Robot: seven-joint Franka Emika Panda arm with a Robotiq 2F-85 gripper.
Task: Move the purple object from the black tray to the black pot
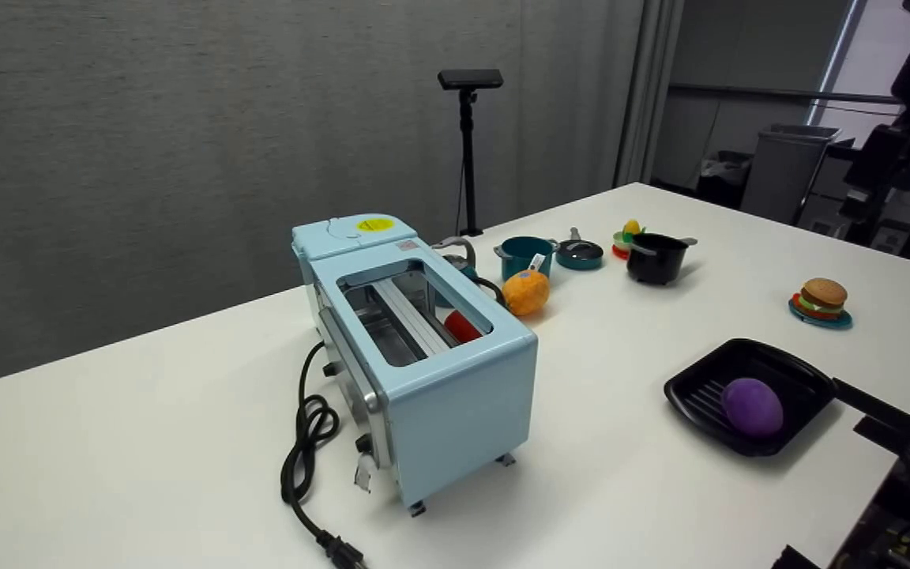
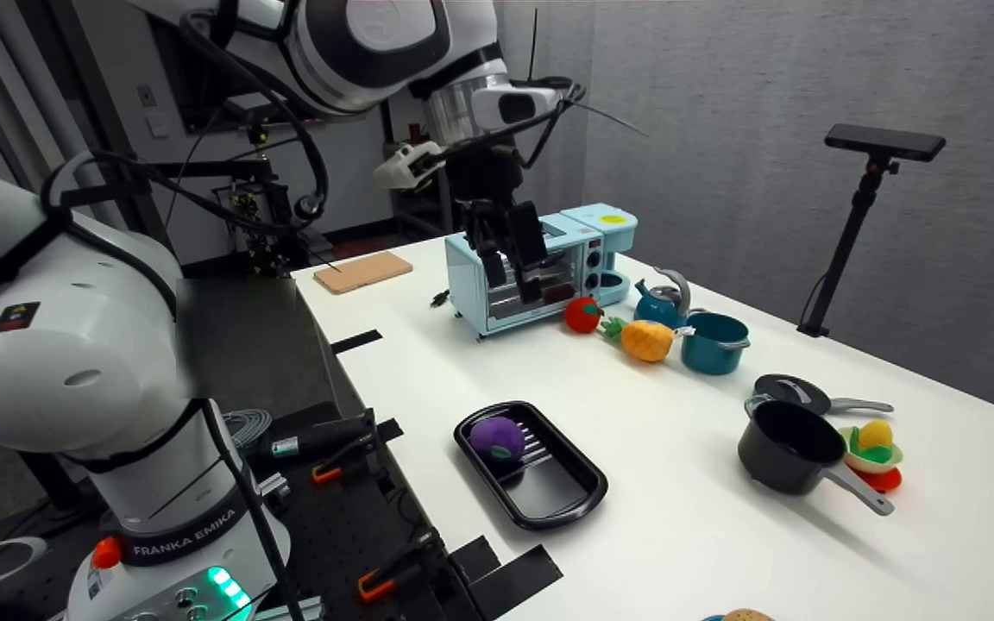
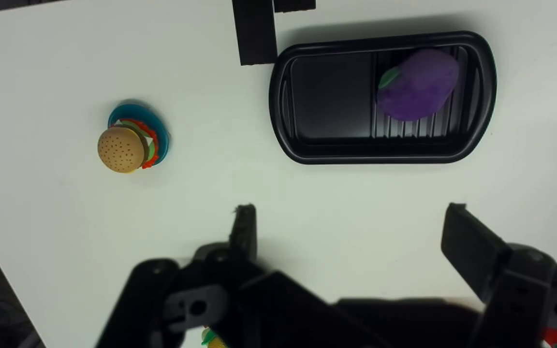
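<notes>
The purple object (image 1: 752,407) lies in the black tray (image 1: 787,371), on its ribbed end. Both also show in an exterior view, the purple object (image 2: 497,438) and the tray (image 2: 559,493), and in the wrist view, the purple object (image 3: 421,84) and the tray (image 3: 331,96). The black pot (image 1: 655,262) stands upright on the table, with its handle to the side in an exterior view (image 2: 773,461). It does not show in the wrist view. My gripper (image 2: 514,280) is open and empty, high above the table. In the wrist view its fingers (image 3: 351,208) are wide apart, apart from the tray.
A light-blue toaster oven (image 1: 459,431) stands on the table. A teal pot (image 2: 711,354), a pineapple toy (image 2: 646,341), a red tomato (image 2: 581,316) and a teal kettle (image 2: 795,394) stand in a row. A bowl of toy food (image 2: 872,448) is beside the black pot. A toy burger (image 3: 121,150) lies near the tray.
</notes>
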